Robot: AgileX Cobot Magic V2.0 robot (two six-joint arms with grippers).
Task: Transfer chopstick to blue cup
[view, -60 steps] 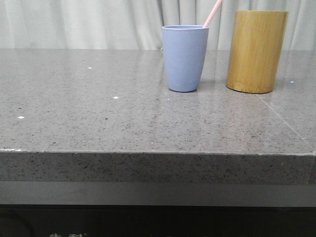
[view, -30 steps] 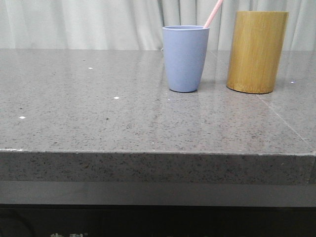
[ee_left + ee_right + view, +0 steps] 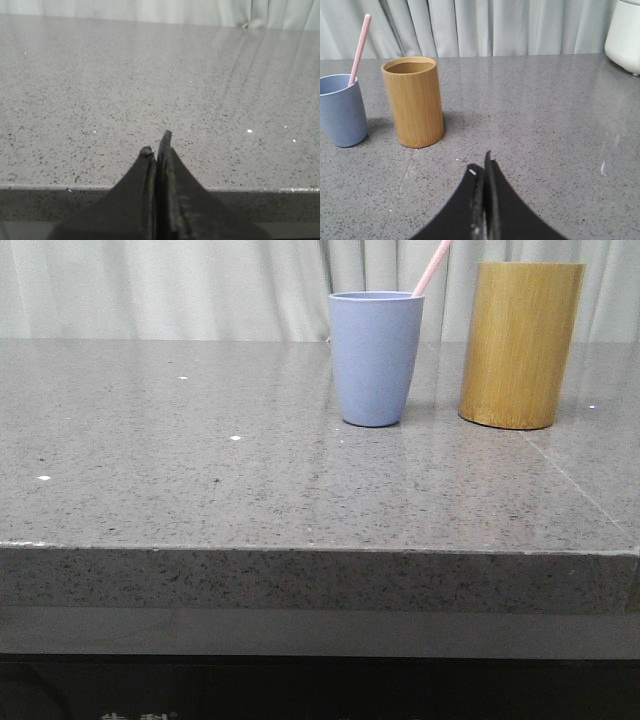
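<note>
Left to right in the front view: bare speckled grey countertop (image 3: pixel 200 470); the blue cup (image 3: pixel 375 358), upright near the far edge; the bamboo holder (image 3: pixel 520 345), upright just beside the cup and apart from it, taller than the cup.

The chopstick (image 3: pixel 432 267) stands inside the blue cup, its lower part hidden by the wall, its upper part leaning toward the bamboo holder and resting against the cup's rim. The right wrist view confirms this: the pink stick rises out of the cup's mouth, and the holder's interior looks empty as far as can be seen.

The left gripper (image 3: pixel 158 150) has its fingers pressed together on nothing, low over the table's near edge. The right gripper (image 3: pixel 482 167) is likewise closed and empty, well apart from both vessels.

Judged from this layout, the transfer appears complete. The chopstick is probably light, stiff and smooth, so it may slip or pivot in a pinch; should it need handling, the exposed shaft just above the rim offers the surest hold. The cup looks light and could tip if the stick is levered sideways.
</note>
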